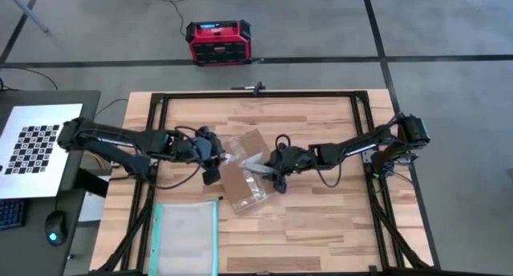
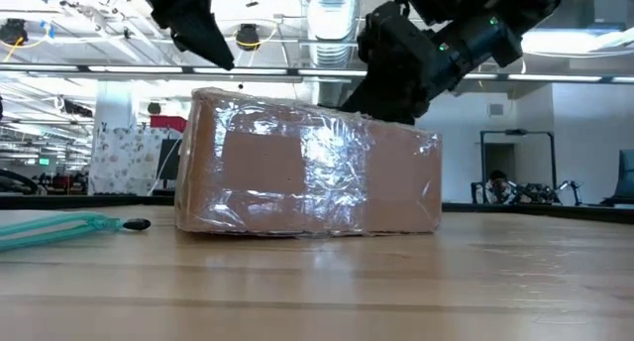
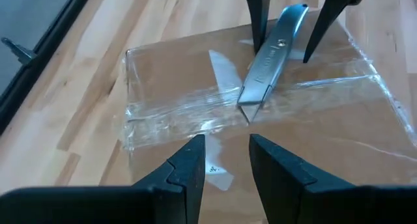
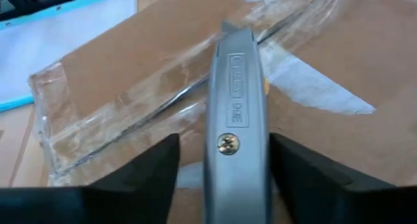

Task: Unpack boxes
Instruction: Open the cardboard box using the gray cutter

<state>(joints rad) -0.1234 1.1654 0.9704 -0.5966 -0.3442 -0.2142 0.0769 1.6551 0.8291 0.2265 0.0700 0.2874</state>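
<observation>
Right wrist view alone shows knife [image 4: 236,113] lettering above box [image 4: 130,74].

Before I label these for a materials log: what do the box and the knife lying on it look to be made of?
The box looks like plain brown matte cardboard, its seams under glossy clear tape that glints and wrinkles. The utility knife, lying between the right gripper's open fingers, looks like bare cast metal: dull silver-grey, stamped lettering, a screw head in its body.

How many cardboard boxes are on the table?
1. The cardboard box lies at the table's middle, between the left gripper and the right gripper, which is open around a utility knife lying on its taped top.
</observation>
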